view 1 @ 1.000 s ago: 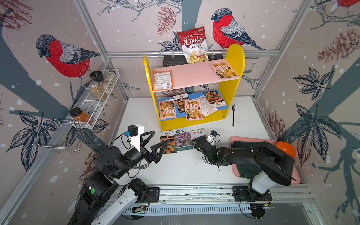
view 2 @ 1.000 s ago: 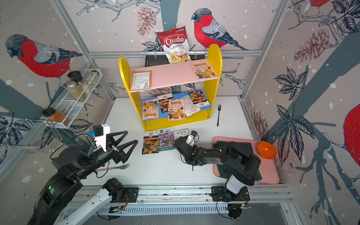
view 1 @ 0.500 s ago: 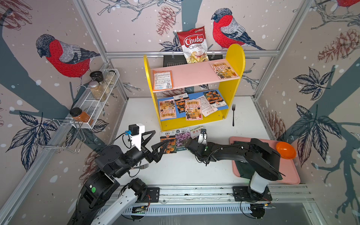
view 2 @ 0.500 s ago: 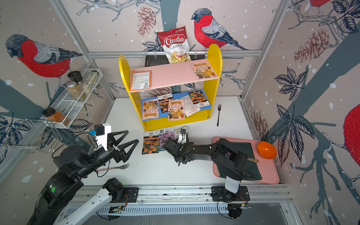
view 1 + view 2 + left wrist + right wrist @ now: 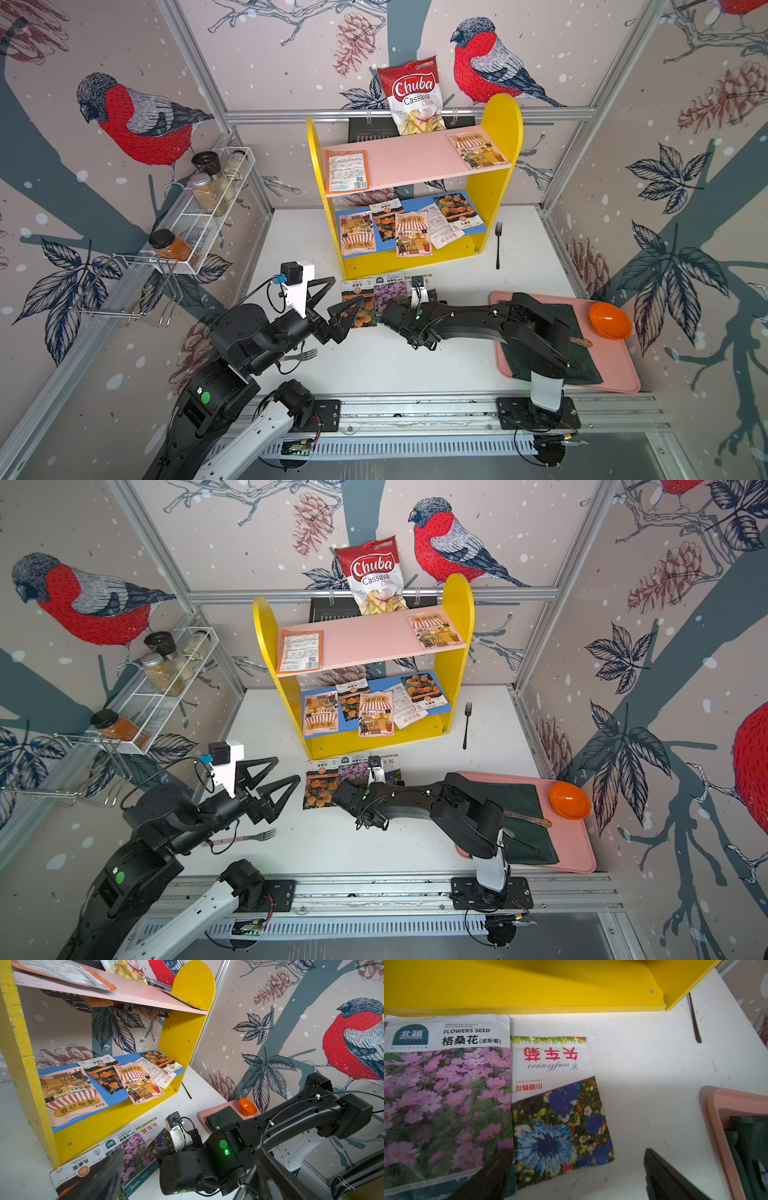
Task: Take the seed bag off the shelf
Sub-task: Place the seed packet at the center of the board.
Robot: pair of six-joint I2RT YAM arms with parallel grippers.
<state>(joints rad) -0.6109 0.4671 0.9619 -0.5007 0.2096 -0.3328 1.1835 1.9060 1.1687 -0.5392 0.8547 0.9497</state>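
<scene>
The shelf [image 5: 500, 137] stands at the back in both top views, with yellow sides, a pink upper board and a blue lower board. Several seed bags [image 5: 412, 232] lie on the lower board, and one [image 5: 476, 150] lies at the right end of the upper board. Three more bags lie on the table before the shelf, among them a pink-flower one [image 5: 446, 1095] and a cornflower one [image 5: 556, 1105]. My right gripper [image 5: 577, 1174] hangs open low over the cornflower bag, holding nothing. My left gripper [image 5: 347, 291] is open and empty above the marigold bag [image 5: 365, 318].
A chips bag [image 5: 411, 95] hangs behind the shelf, and an orange-edged packet [image 5: 347, 170] lies on the upper board's left end. On the left wall is a white wire spice rack [image 5: 208, 208]. A black fork [image 5: 498, 245] lies right of the shelf. A pink tray [image 5: 615, 365] holds an orange bowl [image 5: 610, 321].
My right arm has swung left along the shelf's front, over the bags on the table, and its jaws have opened a little wider. The left arm has not moved.
</scene>
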